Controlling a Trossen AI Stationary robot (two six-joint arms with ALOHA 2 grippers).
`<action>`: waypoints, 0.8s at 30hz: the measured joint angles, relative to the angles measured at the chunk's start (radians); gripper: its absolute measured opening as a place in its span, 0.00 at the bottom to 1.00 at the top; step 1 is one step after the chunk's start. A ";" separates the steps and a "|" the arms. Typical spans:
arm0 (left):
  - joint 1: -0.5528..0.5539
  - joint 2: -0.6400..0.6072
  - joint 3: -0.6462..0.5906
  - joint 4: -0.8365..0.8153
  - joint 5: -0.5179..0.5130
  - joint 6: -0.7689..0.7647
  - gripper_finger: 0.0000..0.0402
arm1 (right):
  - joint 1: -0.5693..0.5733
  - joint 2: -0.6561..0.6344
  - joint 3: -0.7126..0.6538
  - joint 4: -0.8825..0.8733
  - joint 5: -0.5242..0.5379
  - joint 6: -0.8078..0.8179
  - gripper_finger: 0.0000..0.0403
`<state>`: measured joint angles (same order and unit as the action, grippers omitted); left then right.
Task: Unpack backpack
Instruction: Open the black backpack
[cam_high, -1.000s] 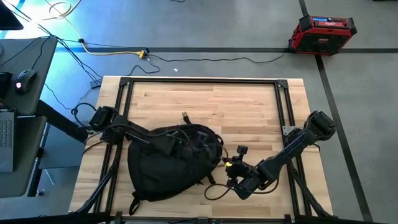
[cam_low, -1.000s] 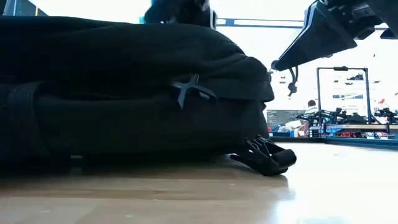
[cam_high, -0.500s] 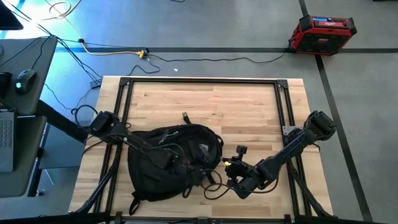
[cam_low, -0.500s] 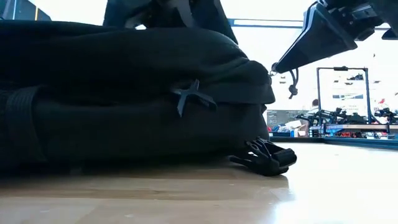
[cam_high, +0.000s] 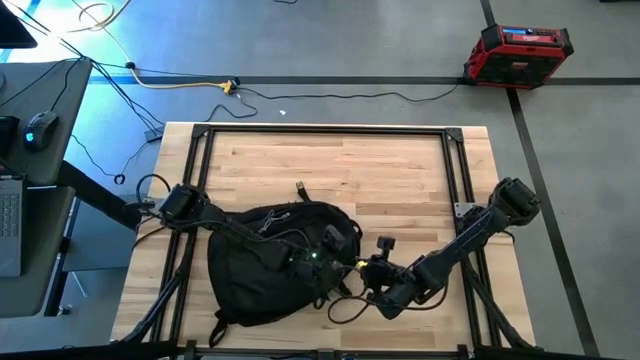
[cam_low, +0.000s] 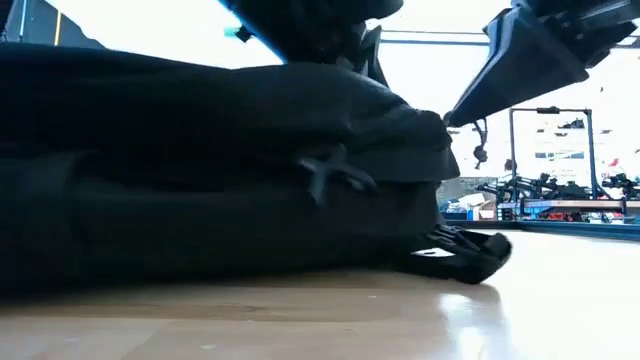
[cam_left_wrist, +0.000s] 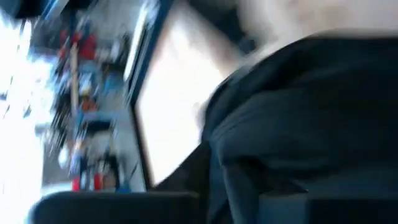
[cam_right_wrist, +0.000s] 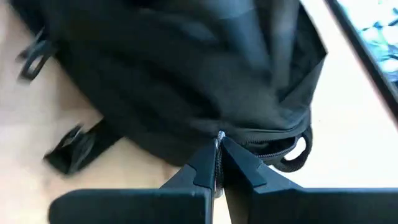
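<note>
On the near half of the wooden table (cam_high: 400, 170), toward its left side, the backpack (cam_high: 260, 265) is laid flat, its black fabric slumped and creased, with a strap buckle (cam_low: 465, 255) resting on the boards beside it. The right gripper (cam_right_wrist: 217, 163) is pressed against the bag's right edge, its fingers clenched on what appears to be a small zipper pull (cam_right_wrist: 219, 137) at the seam, though the pull is nearly hidden between the tips. The left gripper (cam_high: 318, 262) is set down over the top of the bag near its right side; its fingers are closed, and whether any fabric or a pull is caught between them cannot be told, since the left wrist view is badly smeared.

The bag is judged to be soft and yielding: the cloth sags and folds wherever it is pushed, so the shell itself offers no firm hold and is likely to bunch instead of moving as one piece. Its bulk suggests contents inside and some weight. The stiff points are the better places to be taken: the zipper pulls, the buckles and the webbing straps. For the zip to be run open, the fabric beside the track would need to be pinned, otherwise the whole bag may simply be dragged across the smooth wood.
</note>
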<state>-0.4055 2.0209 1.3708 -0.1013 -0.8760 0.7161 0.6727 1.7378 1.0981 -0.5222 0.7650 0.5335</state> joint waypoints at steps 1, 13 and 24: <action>0.006 0.000 0.000 0.000 -0.029 -0.021 0.03 | -0.001 0.000 0.000 0.006 -0.011 -0.002 0.00; 0.031 -0.007 0.000 -0.027 -0.156 -0.134 0.00 | 0.002 0.000 0.000 0.038 -0.086 -0.063 0.00; -0.012 -0.007 0.000 -0.156 0.170 -0.050 0.13 | 0.002 0.000 0.000 0.042 -0.087 -0.071 0.00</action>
<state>-0.4177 2.0136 1.3712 -0.2571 -0.7064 0.6661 0.6750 1.7382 1.0983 -0.4803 0.6785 0.4628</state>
